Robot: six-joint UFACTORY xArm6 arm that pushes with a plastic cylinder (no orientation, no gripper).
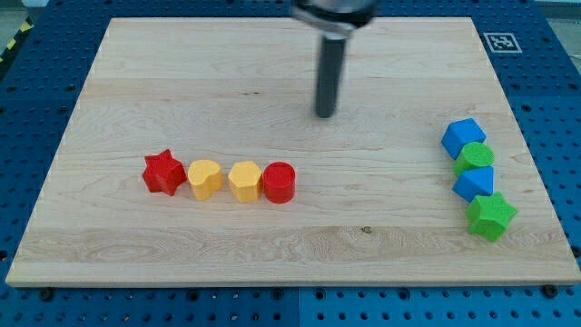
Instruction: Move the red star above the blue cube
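The red star lies at the view's left, at the left end of a row of blocks. The blue cube sits at the view's right, at the top of a column of blocks. My tip moves low over the board near the upper middle, well apart from both: the star is far to its lower left, the cube to its right.
Right of the star stand a yellow heart-like block, a yellow hexagon and a red cylinder. Below the cube are a green cylinder, a blue block and a green star. The wooden board lies on a blue pegboard.
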